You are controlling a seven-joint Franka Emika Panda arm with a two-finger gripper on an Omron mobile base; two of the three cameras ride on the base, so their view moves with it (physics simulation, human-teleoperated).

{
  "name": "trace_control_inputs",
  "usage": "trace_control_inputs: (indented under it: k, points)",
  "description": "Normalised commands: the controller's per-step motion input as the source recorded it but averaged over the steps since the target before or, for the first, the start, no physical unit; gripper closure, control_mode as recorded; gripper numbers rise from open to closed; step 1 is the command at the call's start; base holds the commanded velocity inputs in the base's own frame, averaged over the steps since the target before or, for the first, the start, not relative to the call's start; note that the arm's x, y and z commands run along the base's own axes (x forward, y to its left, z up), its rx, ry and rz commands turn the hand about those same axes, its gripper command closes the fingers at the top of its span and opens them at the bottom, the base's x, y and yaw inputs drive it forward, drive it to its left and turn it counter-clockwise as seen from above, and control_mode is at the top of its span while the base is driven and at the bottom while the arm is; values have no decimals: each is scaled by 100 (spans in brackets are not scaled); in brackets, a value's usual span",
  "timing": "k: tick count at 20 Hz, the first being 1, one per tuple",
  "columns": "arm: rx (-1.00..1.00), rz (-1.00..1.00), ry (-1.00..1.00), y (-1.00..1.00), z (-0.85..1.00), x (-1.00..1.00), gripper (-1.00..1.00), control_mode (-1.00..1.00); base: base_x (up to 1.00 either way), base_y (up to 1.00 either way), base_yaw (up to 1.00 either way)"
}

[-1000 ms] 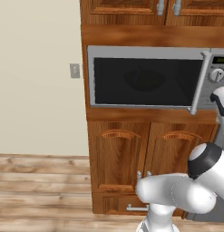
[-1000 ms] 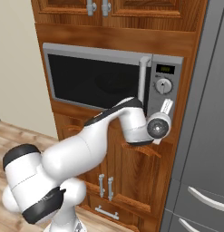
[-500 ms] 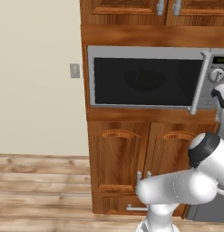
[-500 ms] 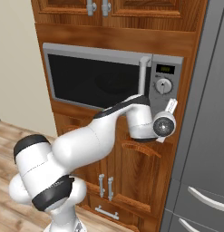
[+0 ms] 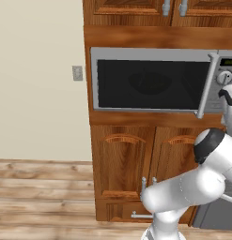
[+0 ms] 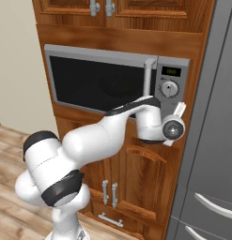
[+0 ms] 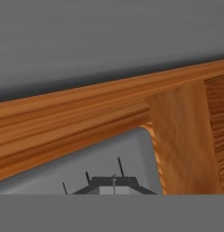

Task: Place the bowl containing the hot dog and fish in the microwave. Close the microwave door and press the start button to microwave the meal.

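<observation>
From the left base view the microwave (image 5: 155, 80) sits built into the wooden cabinet (image 5: 136, 173), its door (image 5: 150, 84) shut flat, a dim round shape behind the glass that may be the bowl. Over on the right base view, the claw (image 6: 179, 112) sits just below the control knob (image 6: 169, 88), pinched fully closed, holding nothing. The hand view looks close at wood trim (image 7: 86, 122) and grey panel.
</observation>
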Motion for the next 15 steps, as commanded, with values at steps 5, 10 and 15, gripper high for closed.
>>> trace_control_inputs:
  k: [5, 10, 15]
  points:
    - [3, 0, 0, -16, -4, 23, 100, -100, 0, 0, 0]
    - [2, 0, -1, -5, -17, 28, 100, -100, 0, 0, 0]
    - [0, -1, -13, 0, -34, 47, 100, -100, 0, 0, 0]
